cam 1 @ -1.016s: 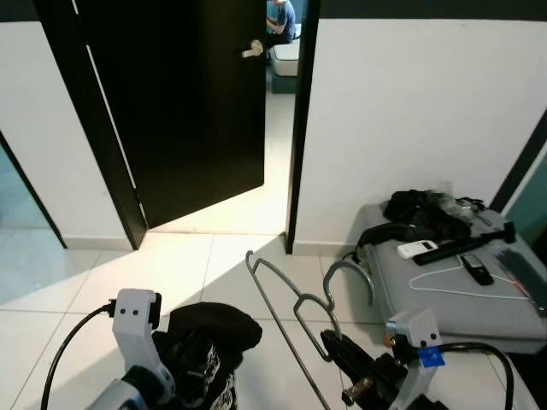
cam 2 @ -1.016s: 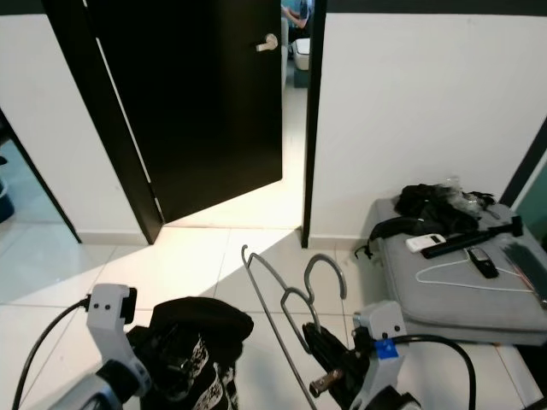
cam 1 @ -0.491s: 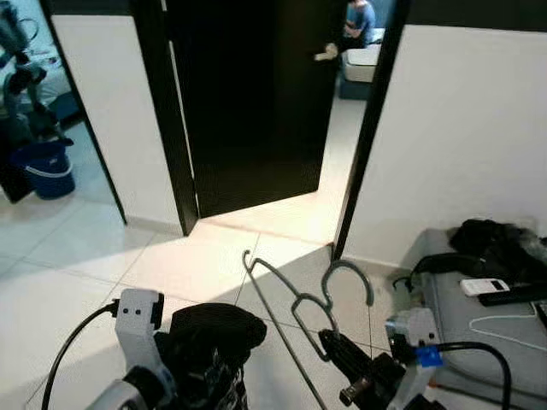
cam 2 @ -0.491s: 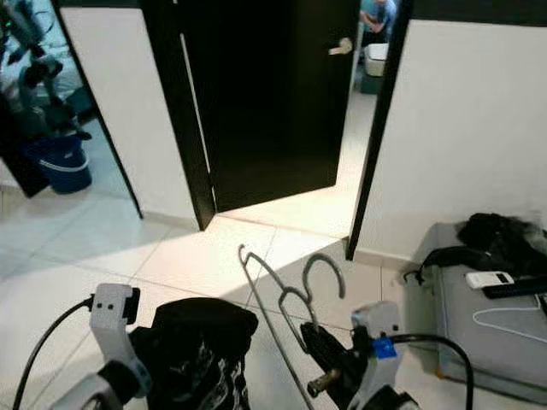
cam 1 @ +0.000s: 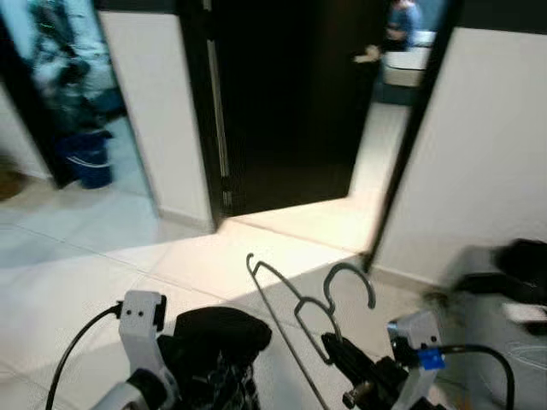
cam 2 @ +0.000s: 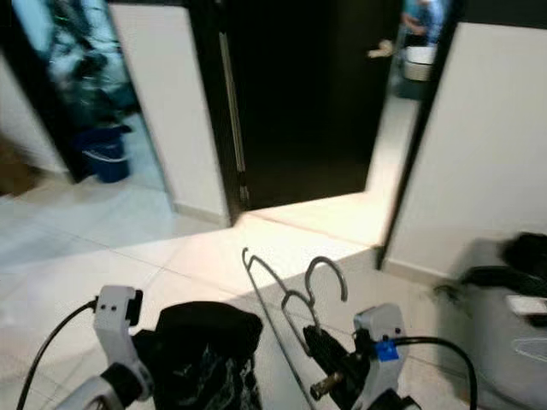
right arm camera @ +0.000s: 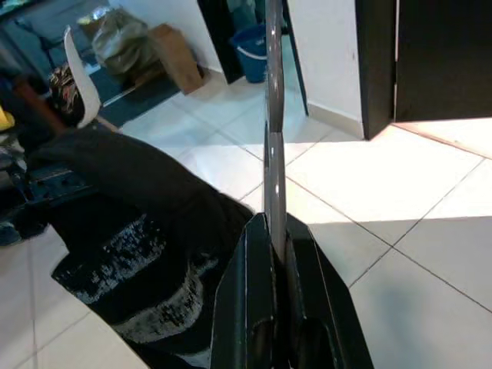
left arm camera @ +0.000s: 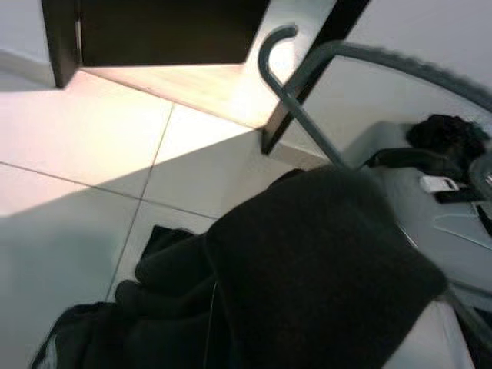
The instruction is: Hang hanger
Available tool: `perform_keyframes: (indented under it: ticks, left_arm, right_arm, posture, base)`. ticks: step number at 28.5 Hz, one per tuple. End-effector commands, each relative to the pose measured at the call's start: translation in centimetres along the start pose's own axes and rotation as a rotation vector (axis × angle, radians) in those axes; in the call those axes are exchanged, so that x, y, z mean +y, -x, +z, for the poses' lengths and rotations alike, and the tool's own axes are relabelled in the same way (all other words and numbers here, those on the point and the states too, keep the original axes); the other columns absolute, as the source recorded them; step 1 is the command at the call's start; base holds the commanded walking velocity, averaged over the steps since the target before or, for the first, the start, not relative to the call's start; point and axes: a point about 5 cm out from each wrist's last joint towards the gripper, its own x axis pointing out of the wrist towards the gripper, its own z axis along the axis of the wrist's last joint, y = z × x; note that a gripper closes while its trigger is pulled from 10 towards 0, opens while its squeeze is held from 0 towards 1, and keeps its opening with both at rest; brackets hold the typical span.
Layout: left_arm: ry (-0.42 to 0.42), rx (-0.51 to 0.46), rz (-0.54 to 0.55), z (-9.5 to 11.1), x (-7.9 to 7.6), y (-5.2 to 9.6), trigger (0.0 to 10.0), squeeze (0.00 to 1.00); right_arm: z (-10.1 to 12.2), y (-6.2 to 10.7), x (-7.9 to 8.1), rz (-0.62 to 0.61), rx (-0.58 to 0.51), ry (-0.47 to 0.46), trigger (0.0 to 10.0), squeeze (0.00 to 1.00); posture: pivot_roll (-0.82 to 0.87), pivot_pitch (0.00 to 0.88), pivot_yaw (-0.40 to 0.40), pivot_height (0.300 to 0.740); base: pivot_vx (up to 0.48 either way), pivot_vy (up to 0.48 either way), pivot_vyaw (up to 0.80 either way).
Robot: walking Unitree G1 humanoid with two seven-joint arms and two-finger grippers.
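We see the right gripper (cam 1: 329,352) at five o'clock in the head view, its two black fingers (right arm camera: 254,280) pressed together on the wire of a grey hanger (cam 1: 295,299), which stands up from it with the hook at the top. At seven o'clock the left gripper (cam 1: 184,359) is covered by a black garment (cam 1: 214,346); we cannot tell how its fingers stand. At twelve o'clock is a dark door (cam 1: 282,94), and at ten o'clock a blue bucket (cam 1: 85,158).

grey hanger (cam 1: 295,299), black garment (cam 1: 214,337) with white speckled print, blue bucket (cam 2: 106,159) (blurred), white floor tiles (cam 1: 77,273)
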Motion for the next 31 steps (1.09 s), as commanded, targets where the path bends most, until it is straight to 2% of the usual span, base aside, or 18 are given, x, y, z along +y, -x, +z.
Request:
perform_keyframes:
  ticks: [1,17,31]
  left_arm:
    - [-0.024,-0.007,-0.005,0.42,-0.03,0.09,10.0,0.0]
    - [-0.017,0.002,-0.014,0.31,-0.21,0.04,10.0,0.0]
    - [-0.009,0.0,-0.016,0.29,-0.47,0.04,10.0,0.0]
  right_arm:
    - [0.1,0.01,0.22,0.011,-0.007,-0.009,10.0,0.0]
    - [0.17,0.09,0.1,-0.002,-0.018,-0.021,10.0,0.0]
    - [0.33,0.31,-0.13,-0.016,-0.032,-0.042,10.0,0.0]
  posture:
    - [-0.05,0.0,-0.024,0.74]
    - [-0.05,0.0,-0.021,0.74]
    - [-0.04,0.0,-0.023,0.74]
  base:
    - [0.0,0.0,0.59]
    - [0.0,0.0,0.59]
    - [0.0,0.0,0.0]
